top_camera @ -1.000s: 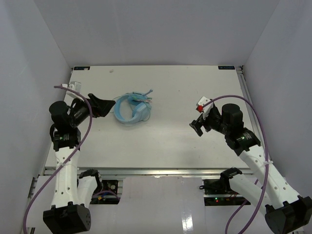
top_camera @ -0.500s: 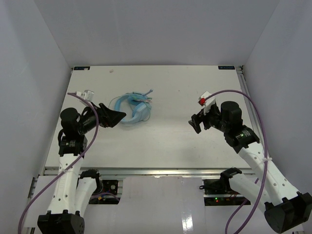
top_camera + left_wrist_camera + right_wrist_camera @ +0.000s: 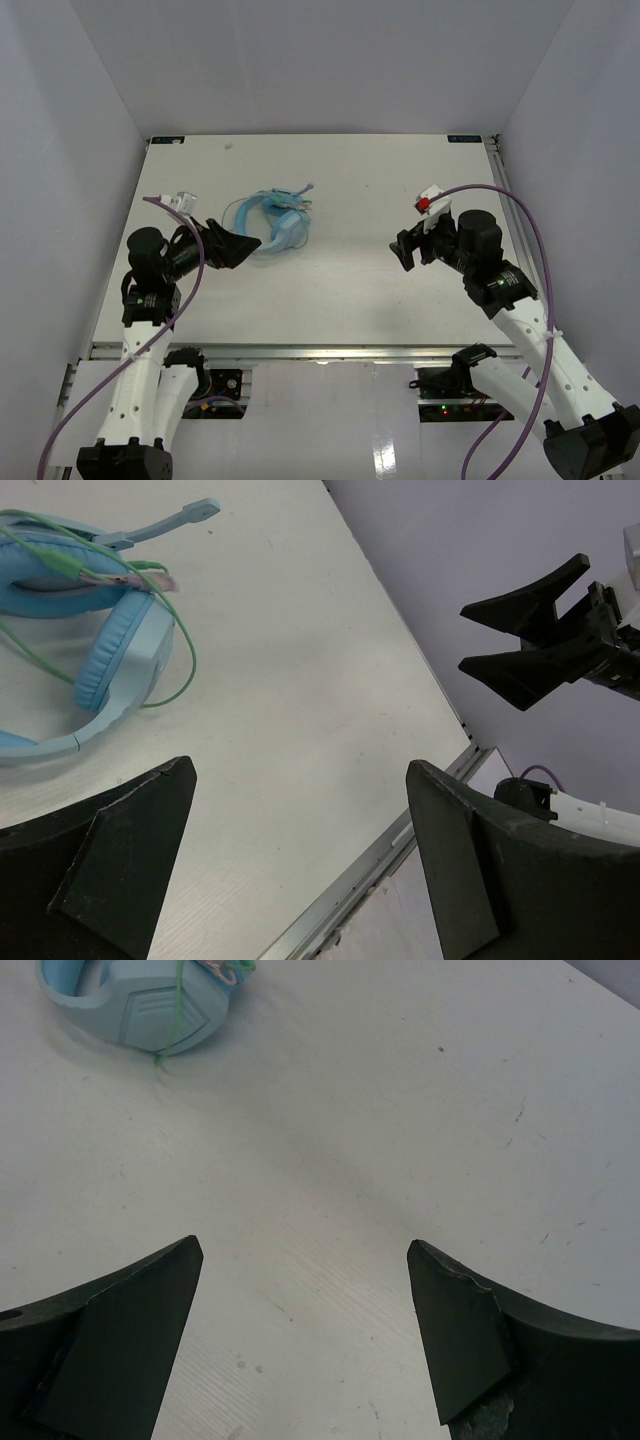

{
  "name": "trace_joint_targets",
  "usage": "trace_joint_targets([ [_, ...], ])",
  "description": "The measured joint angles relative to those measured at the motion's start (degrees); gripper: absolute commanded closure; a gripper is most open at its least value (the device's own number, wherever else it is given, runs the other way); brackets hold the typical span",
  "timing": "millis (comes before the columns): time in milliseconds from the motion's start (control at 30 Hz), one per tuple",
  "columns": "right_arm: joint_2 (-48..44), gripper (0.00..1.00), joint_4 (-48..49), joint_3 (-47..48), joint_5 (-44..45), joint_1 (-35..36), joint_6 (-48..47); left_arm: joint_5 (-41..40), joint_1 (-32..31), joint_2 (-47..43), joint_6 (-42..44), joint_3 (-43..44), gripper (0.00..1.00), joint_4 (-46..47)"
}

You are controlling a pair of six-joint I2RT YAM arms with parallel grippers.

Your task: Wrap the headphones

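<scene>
The light blue headphones (image 3: 272, 224) lie on the white table, left of the middle, with the thin pale green cable looped loosely over and around them. In the left wrist view an ear cup (image 3: 118, 667), the cable (image 3: 190, 665) and a boom mic (image 3: 168, 520) show at upper left. In the right wrist view one ear cup (image 3: 150, 1000) shows at the top left. My left gripper (image 3: 240, 246) is open and empty, just left of the headphones, also in its own view (image 3: 300, 770). My right gripper (image 3: 405, 250) is open and empty, well to the right, also in its own view (image 3: 300, 1245).
The white table (image 3: 360, 180) is enclosed by pale walls on the left, back and right. Its metal front rail (image 3: 380, 855) runs well clear of my left gripper. The right gripper's black fingers (image 3: 530, 630) show across the table in the left wrist view.
My left arm has moved a little to the right and toward the front, keeping its open gripper beside the headphones. My right gripper has shifted only slightly. The headphones have not moved.
</scene>
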Motion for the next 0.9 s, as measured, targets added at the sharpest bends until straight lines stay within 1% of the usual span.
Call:
trace_joint_targets([
  [900, 0.4, 0.1, 0.2, 0.0, 0.3, 0.0, 0.2, 0.0, 0.0, -1.5, 0.3, 0.0, 0.02, -2.5],
])
